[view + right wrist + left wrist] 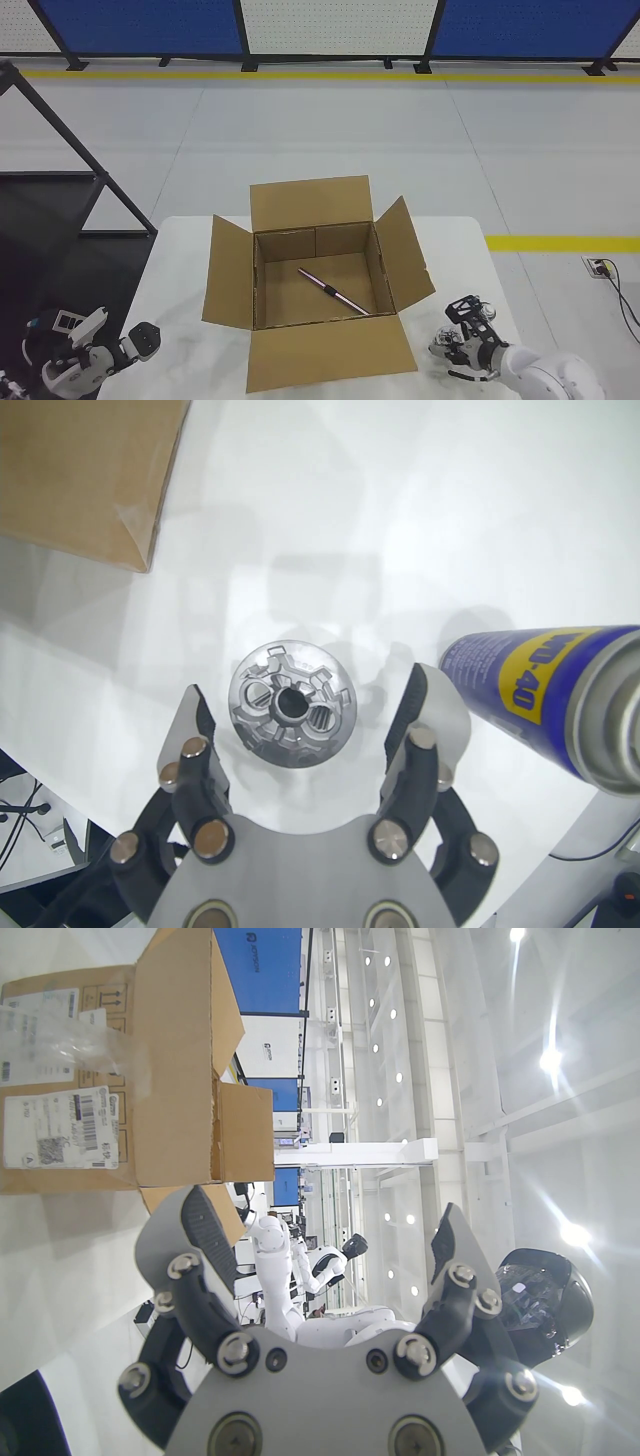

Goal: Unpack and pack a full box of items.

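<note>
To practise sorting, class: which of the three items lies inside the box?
The thin rod, lying slantwise on the floor of the open box; the metal gear part and the spray can are outside it.

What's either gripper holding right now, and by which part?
Nothing. The left gripper is open and empty. The right gripper is open, its fingers either side of a metal hub on the table, not touching it.

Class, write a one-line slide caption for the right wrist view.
Right gripper, jaws open, aimed at a round metal part on the table; blue spray can beside it, cardboard box nearby.
</note>
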Controlling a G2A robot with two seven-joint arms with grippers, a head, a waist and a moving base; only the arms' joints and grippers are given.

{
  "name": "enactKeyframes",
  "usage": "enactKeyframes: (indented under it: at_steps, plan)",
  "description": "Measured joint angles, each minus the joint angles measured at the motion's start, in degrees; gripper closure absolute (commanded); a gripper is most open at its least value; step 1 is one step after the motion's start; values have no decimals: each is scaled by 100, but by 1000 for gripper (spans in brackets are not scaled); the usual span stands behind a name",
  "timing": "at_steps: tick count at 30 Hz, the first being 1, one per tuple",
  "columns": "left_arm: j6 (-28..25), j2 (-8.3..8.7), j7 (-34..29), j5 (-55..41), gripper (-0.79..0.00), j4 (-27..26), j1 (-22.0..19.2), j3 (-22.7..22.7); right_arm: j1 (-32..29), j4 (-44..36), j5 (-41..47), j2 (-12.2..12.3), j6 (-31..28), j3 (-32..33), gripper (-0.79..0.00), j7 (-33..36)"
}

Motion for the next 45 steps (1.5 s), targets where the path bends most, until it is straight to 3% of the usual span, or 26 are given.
enactKeyframes:
  at_steps: [5, 16, 26, 31, 37, 42, 45]
  plan:
    - [0, 0, 0, 0, -785, 0, 0, 0, -140, -88, 224, 52, -164, 187, -3, -126]
    - [0, 0, 0, 0, -785, 0, 0, 0, -560, -571, 675, 170, -426, 691, 0, -349]
    - [0, 0, 0, 0, -785, 0, 0, 0, -1545, -2479, 1087, 294, -790, 1780, 0, -601]
    - [0, 0, 0, 0, -785, 0, 0, 0, -1590, -3381, 1324, 337, -884, 2066, 0, -739]
    - [0, 0, 0, 0, -785, 0, 0, 0, -903, -3951, 1821, 426, -605, 1714, 0, -393]
    - [0, 0, 0, 0, -785, 0, 0, 0, 348, -3773, 2350, 483, -87, 564, 0, 115]
    - [0, 0, 0, 0, -785, 0, 0, 0, 1192, -3577, 1895, 445, 421, -452, 0, 242]
